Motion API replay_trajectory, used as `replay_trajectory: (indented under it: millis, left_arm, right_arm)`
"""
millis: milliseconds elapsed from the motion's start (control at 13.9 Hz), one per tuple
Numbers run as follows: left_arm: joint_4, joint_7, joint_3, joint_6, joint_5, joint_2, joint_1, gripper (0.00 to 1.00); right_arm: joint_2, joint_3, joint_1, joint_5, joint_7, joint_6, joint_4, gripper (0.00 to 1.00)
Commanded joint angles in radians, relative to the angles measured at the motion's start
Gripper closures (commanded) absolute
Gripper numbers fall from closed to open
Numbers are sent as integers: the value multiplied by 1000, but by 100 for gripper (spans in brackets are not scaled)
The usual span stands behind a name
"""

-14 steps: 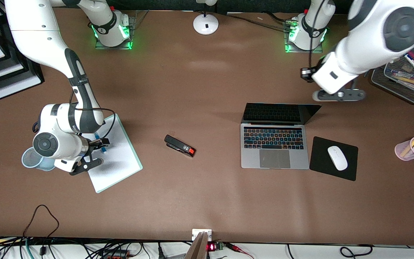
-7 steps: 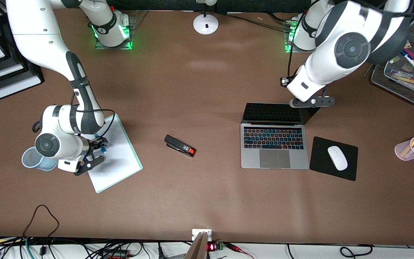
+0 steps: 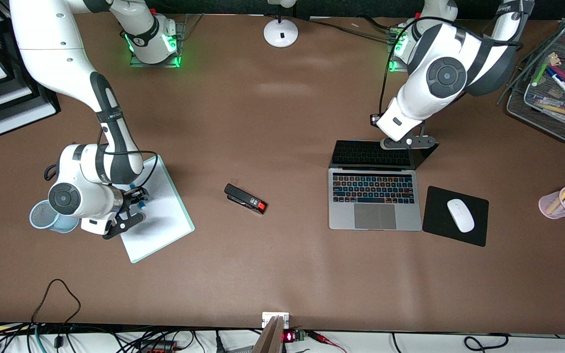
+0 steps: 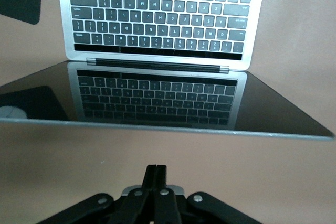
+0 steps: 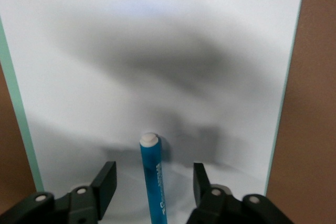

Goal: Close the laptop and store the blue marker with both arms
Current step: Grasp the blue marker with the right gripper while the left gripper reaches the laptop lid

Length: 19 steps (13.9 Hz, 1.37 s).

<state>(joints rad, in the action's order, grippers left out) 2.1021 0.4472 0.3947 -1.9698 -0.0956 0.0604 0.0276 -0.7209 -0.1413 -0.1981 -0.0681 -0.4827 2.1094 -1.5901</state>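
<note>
Lying between the part-open fingers (image 5: 107,179) of the right gripper (image 5: 153,182), the blue marker (image 5: 153,177) is straddled lengthwise.

A black stapler (image 3: 245,199), white mouse (image 3: 460,215) on a mousepad (image 3: 434,225), and whiteboard (image 3: 162,218) lie about.

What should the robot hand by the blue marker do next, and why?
Probably close the right gripper on the blue marker. The marker lies on the white board between the gripper's open fingers, which don't touch it yet, so it can't be lifted.
</note>
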Motion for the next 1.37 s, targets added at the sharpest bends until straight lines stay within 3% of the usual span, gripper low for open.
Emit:
replay_trajectory:
  millis: [0, 719, 1295]
  left_arm:
    - [74, -16, 7, -107, 4, -31, -9, 100]
    - [70, -94, 1, -394, 181, 18, -41, 100]
    - [64, -128, -3, -641, 188, 163, -80, 100]
  right_arm:
    - [-6, 0, 2, -18, -20, 21, -1, 41]
    - [-18, 0, 2, -19, -16, 38, 2, 53]
    - [-26, 0, 0, -32, -13, 38, 4, 63]
